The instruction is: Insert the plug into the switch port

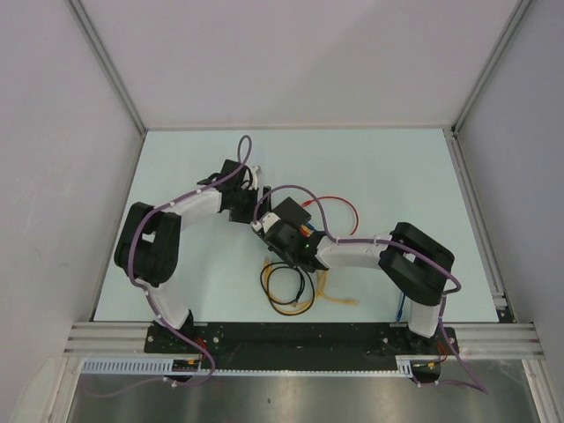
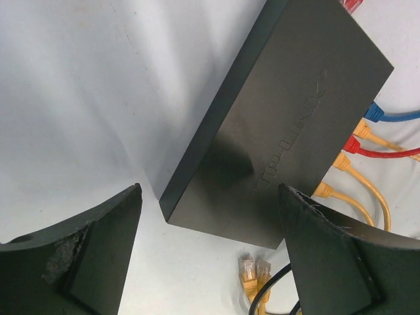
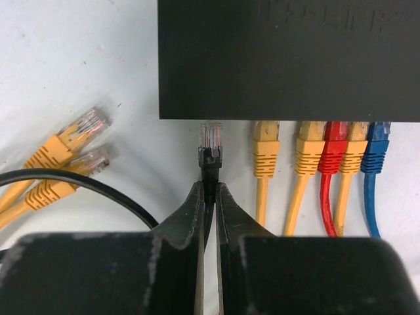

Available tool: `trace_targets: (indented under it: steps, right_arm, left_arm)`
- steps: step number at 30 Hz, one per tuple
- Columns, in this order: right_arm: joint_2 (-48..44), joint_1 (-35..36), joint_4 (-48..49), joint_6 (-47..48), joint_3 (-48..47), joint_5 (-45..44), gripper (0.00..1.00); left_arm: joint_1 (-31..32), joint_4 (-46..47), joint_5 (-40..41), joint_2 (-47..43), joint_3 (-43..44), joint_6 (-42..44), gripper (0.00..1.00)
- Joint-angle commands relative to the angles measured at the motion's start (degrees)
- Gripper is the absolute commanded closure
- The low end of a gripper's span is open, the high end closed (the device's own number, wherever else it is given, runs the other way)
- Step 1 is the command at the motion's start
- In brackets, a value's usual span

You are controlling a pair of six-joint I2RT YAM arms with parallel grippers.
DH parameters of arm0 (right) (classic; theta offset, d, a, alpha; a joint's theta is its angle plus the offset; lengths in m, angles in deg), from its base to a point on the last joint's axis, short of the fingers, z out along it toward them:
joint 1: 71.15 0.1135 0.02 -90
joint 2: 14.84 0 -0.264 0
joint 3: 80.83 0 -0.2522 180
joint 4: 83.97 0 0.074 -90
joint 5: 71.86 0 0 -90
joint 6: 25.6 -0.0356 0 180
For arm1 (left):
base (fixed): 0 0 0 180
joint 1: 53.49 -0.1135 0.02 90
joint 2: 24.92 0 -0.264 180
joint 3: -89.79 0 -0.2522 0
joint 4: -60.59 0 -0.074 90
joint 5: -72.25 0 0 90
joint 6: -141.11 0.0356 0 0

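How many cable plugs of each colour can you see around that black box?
yellow plugs: 5 (3 in the switch, 2 loose)
red plugs: 2
blue plug: 1
black plug: 1, pinched by the right gripper
Total: 9

Pale tabletop [image 1: 397, 167], white walls [image 1: 300, 62], alu frame [image 1: 106, 337]

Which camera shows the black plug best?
Right wrist: the black plug sits mid-frame, pinched in the right jaws, at the edge of the switch. From the top, the right arm hides it; the left wrist misses it.
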Motion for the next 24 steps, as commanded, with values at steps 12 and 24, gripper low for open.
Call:
trace_targets:
  steps: [12,24]
  right_arm:
    - [-0.07,0.31,-1.30,1.01,-4.97,-2.39,1.00]
    - [1.95,1.45,-1.74,2.42,-7.08,-4.76,1.00]
  left_arm:
    - [-0.19,-0.37,-4.78,3.29,1.98,0.67,0.16]
    - [1.39,-2.04,-4.95,4.17,1.89,-0.12,0.20]
